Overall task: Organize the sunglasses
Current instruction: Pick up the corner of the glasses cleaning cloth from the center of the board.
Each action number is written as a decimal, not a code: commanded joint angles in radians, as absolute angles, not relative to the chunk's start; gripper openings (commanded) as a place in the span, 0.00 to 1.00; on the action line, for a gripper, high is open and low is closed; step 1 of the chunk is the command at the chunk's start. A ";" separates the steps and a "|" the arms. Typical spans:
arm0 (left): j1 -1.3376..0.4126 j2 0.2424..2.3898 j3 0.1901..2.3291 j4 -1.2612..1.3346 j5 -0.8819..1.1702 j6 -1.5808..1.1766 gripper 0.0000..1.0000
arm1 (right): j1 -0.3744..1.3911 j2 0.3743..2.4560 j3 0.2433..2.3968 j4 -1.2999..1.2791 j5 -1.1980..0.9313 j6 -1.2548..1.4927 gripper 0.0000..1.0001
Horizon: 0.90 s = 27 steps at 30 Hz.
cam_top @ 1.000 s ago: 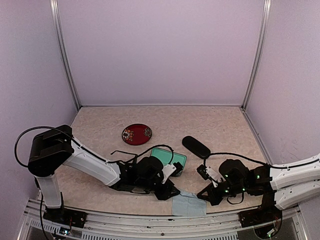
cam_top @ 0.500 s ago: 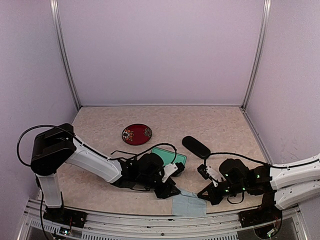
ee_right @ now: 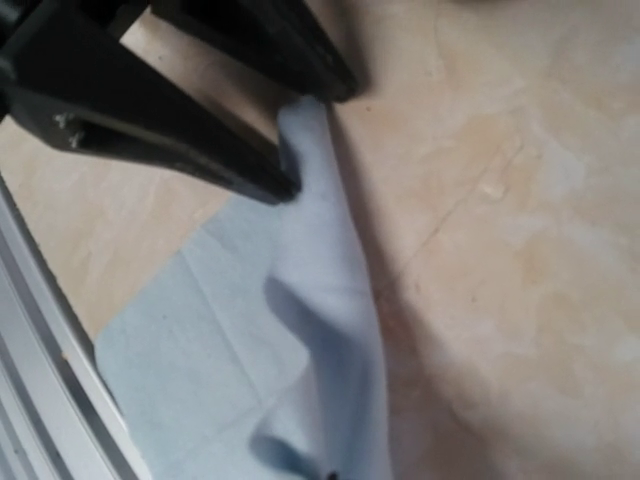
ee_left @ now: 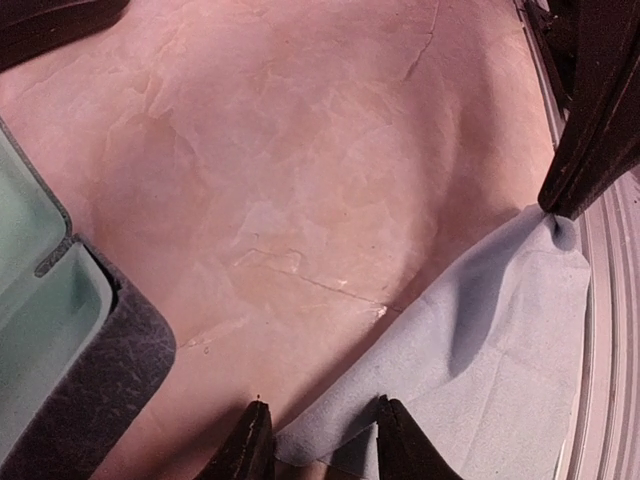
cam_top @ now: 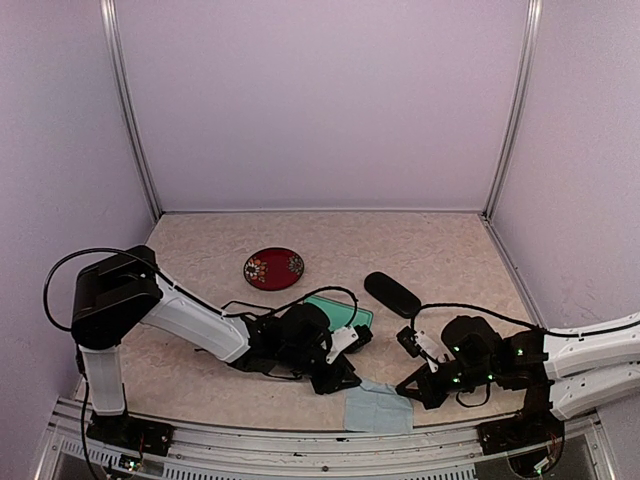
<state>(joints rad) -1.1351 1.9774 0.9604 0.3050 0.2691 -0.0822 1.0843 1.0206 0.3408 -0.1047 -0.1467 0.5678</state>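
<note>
Here, the left gripper (ee_left: 320, 440) stood part open, its 2 fingertips straddling 1 corner of the cloth (ee_left: 500, 340) without pinching it. The right gripper (ee_left: 562, 190) was clamped on the opposite corner, drawing it into a peak. I judged the step to be lifting the cloth by 2 corners: I would close the left jaws squarely on the hem, then raise both arms evenly so the sheet neither slipped nor dragged. The cloth was thin, matte, pale blue and softly creased. The table (ee_left: 300, 150) was mottled, stone-like beige. The open rectangular case (ee_left: 110, 380) was rough grey outside and smooth teal inside. Of the sunglasses (cam_top: 238, 304), only what looked like 1 thin black frame showed, just behind the left forearm; the other pair I could not find.
</note>
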 commanded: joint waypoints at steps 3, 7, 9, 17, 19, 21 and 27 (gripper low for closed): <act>-1.132 1.993 0.977 0.268 0.316 -0.057 0.27 | 1.072 1.009 0.328 -0.109 -0.149 0.574 0.00; -1.132 1.980 0.971 0.263 0.314 -0.060 0.22 | 1.068 1.013 0.328 -0.111 -0.146 0.575 0.00; -1.132 1.972 0.971 0.263 0.313 -0.061 0.20 | 1.066 1.017 0.330 -0.111 -0.148 0.575 0.00; -1.133 1.970 0.983 0.256 0.314 -0.051 0.15 | 1.060 1.020 0.327 -0.122 -0.143 0.584 0.00; -1.132 1.970 0.986 0.254 0.314 -0.048 0.14 | 1.057 1.020 0.327 -0.124 -0.144 0.584 0.00; -1.133 1.970 0.992 0.250 0.314 -0.046 0.11 | 1.055 1.022 0.328 -0.125 -0.144 0.584 0.00; -1.136 1.958 1.001 0.232 0.317 -0.043 0.03 | 1.053 1.022 0.330 -0.136 -0.141 0.587 0.00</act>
<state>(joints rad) -1.1347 1.9793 0.9741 0.2550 0.3073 -0.0563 1.0626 1.0210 0.3408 -0.1154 -0.1459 0.5781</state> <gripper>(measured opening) 0.050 0.006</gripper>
